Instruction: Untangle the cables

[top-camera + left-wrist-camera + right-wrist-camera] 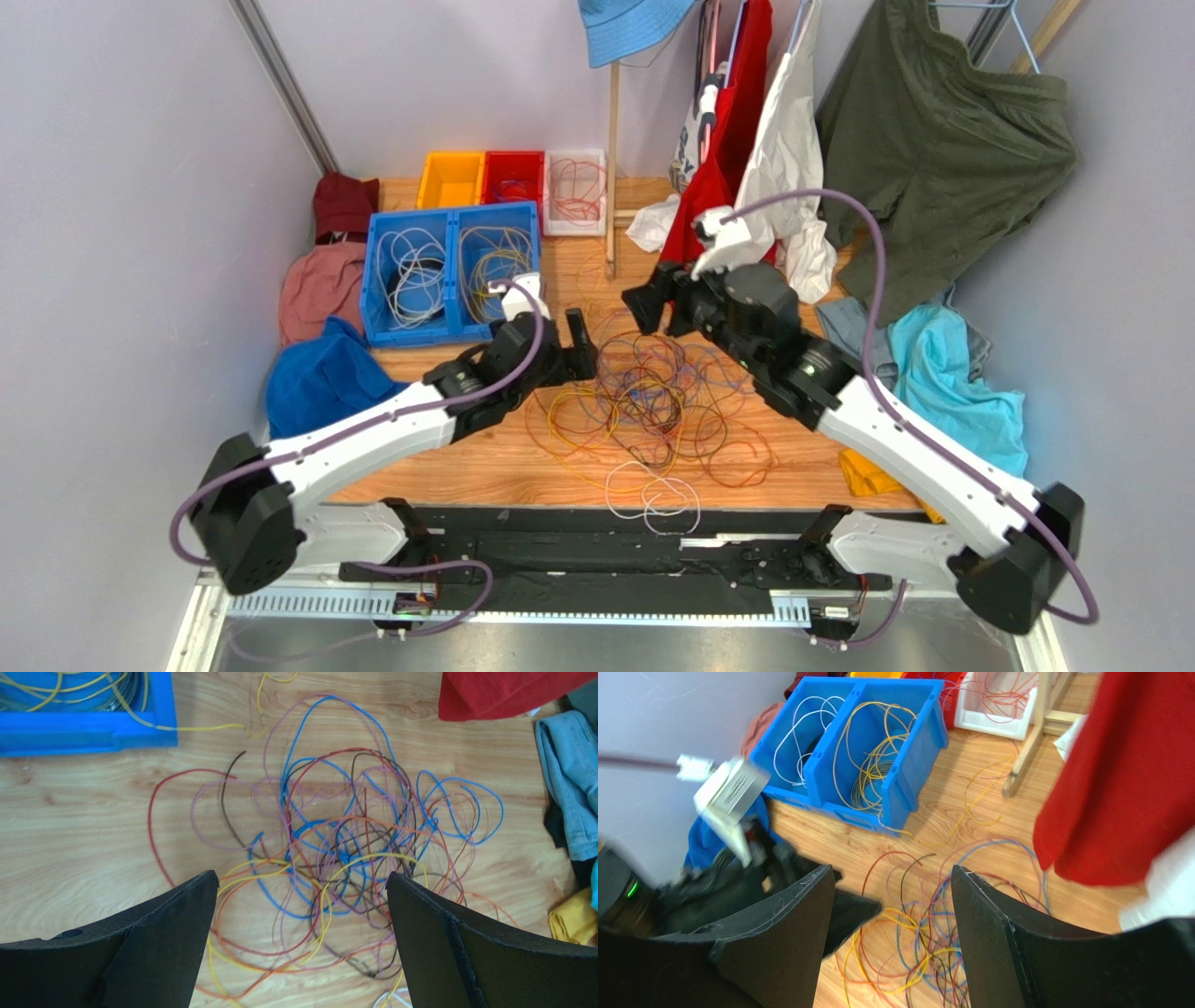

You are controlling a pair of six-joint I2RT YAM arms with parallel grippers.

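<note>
Both spread, left end effector (577,336), right end effector (651,303) overhang cables (652,406) beside blue bin (410,332).

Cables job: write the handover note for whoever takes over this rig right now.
Left pincer: open, empty, hovering over the tangle.
Right pincer: open, empty, above the tangle's far side.
Cables: the mixed-colour tangle lies in the middle of the wooden table; a white loop lies at its near edge.
Done: white strands and yellow strands lie in separate compartments of the blue bin; reddish strands lie in the white bin.
Left: the whole tangle is unsorted, and nothing is gripped.
</note>
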